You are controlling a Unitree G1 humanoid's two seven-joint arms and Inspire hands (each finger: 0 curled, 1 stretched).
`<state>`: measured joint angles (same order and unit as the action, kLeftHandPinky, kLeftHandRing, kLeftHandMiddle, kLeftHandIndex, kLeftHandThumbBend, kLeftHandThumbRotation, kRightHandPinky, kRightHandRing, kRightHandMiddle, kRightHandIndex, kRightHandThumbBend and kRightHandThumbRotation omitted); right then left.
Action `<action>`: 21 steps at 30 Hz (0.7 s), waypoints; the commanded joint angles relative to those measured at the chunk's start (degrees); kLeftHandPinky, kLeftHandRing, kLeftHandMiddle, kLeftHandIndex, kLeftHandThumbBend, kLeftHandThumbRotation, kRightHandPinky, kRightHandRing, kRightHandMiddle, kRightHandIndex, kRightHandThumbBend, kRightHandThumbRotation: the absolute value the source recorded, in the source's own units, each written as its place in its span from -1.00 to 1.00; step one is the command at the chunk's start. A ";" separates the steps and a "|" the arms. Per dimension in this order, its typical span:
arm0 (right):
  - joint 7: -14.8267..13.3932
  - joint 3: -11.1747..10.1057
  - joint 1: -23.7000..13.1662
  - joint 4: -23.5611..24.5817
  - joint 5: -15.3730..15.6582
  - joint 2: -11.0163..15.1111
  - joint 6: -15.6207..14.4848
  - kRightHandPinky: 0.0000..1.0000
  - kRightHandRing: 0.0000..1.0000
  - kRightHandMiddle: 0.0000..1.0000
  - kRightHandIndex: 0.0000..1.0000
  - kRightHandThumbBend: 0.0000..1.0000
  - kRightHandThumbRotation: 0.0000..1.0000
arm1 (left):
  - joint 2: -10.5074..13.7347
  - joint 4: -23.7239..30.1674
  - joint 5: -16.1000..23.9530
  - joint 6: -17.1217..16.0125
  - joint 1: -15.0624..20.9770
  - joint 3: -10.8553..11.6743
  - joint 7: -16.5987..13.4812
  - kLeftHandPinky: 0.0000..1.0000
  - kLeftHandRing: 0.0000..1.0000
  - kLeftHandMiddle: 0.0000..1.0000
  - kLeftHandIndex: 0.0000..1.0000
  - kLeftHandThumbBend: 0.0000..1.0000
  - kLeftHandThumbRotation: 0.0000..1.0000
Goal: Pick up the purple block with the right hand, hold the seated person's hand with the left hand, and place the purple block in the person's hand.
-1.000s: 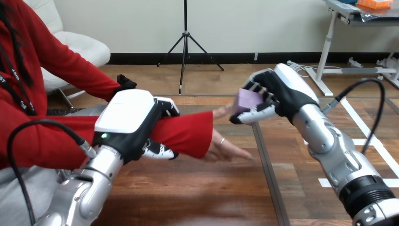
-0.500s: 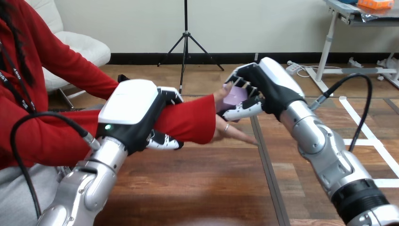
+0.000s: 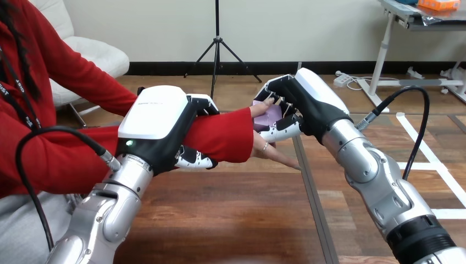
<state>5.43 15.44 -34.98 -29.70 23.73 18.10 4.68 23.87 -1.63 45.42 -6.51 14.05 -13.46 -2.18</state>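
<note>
My left hand [image 3: 159,124] is clamped round the person's red-sleeved forearm [image 3: 220,137], fingers over the top and thumb underneath. The person's hand [image 3: 269,148] reaches right from the sleeve, turned on edge with the thumb uppermost, above the wooden floor [image 3: 220,220]. My right hand [image 3: 305,104] comes in from the right and curls round the purple block [image 3: 267,116], which sits right against the person's palm. Most of the block is hidden by my fingers and the person's thumb.
A dark seam [image 3: 310,203] runs down the floor just right of the person's fingers. My right forearm [image 3: 379,181] crosses above the floor's right part.
My right hand has carried the purple block left and a little up, from clear of the person's fingers to against the palm. My left hand has lifted the forearm slightly.
</note>
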 commanded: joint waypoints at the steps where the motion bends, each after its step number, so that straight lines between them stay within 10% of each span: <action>1: 0.94 -0.05 -0.60 4.79 -0.04 -0.55 0.09 -0.35 -0.25 -0.13 -0.03 0.28 -1.00 | -2.02 2.20 -0.59 -0.62 7.43 1.83 -4.34 -0.13 0.04 0.18 0.15 0.42 -0.84; 21: 2.90 -0.06 0.74 7.15 -0.19 -0.34 -0.85 -0.30 -0.22 -0.12 -0.04 0.25 -1.00 | -2.49 0.33 -1.06 -1.36 9.73 2.46 -7.60 -0.09 0.09 0.22 0.18 0.36 -0.82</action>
<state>7.09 14.99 -33.82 -27.02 23.73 18.35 3.04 23.38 -3.28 45.42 -7.04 14.05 -13.46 -5.13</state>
